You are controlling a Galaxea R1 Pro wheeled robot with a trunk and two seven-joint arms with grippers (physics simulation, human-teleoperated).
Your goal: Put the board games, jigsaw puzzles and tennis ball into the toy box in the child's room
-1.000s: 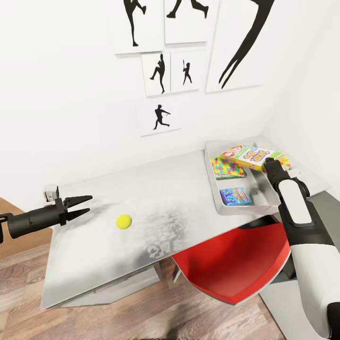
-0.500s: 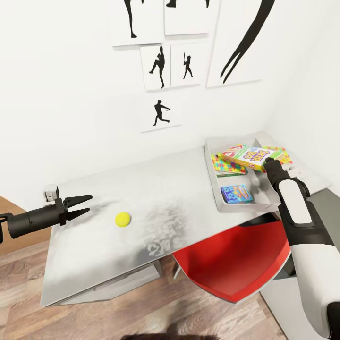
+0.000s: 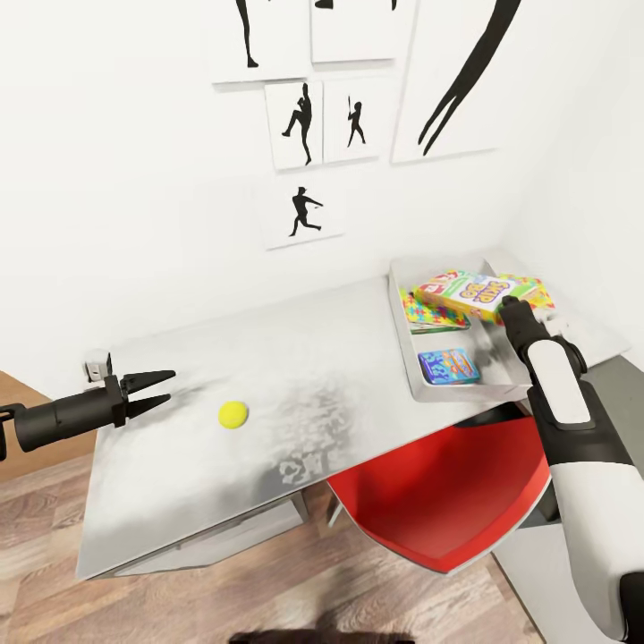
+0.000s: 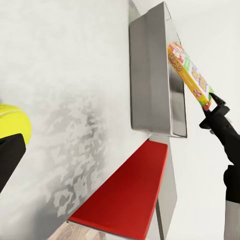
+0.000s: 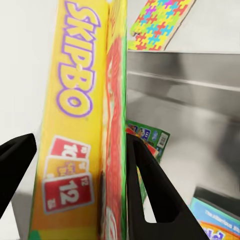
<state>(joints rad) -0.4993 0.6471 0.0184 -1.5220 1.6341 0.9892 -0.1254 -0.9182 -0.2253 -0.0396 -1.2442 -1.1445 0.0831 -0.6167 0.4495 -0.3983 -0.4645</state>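
Since a second ago we note the Skip-Bo box (image 3: 467, 292) has edged left over the toy box (image 3: 505, 380), clamped in the right gripper (image 3: 512, 309). Beneath lie a blue game (image 3: 448, 365) and apparently a puzzle box (image 3: 427, 314). We find the tennis ball (image 3: 233, 414) on the table (image 3: 322, 376), near the open left gripper (image 3: 154, 390).

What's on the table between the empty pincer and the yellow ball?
Nothing. In the head view, only bare grey table lies between the open left pincer and the tennis ball.
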